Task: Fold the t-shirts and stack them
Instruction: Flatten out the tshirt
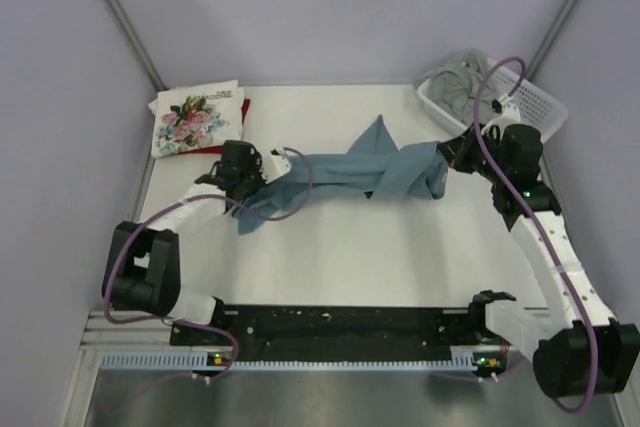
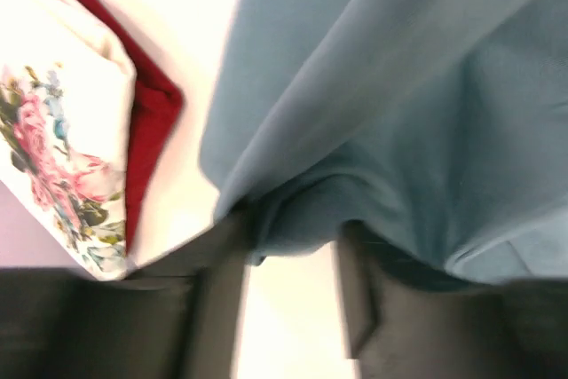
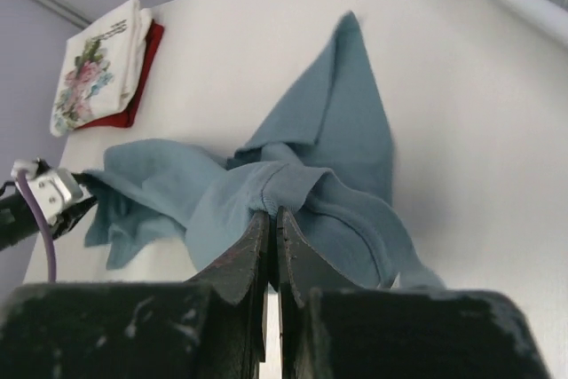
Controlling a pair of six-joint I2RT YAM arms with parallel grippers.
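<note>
Shirt (image 1: 345, 175) (teal, twisted): right tool (image 3: 272, 219) pinches it, left tool (image 2: 293, 230) straddles hem.

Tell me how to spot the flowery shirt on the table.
Find the far left corner of the white table, opposite the basket. A folded stack sits there, and the flowery shirt lies on a dark red shirt. Only it is white with pink flowers.

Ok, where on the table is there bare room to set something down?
Widest bare patch: the near half, between the stretched dusty teal-blue shirt and the black base rail. A smaller strip behind it, between the folded white floral shirt and the white plastic lattice basket. Both far corners are crowded.
</note>
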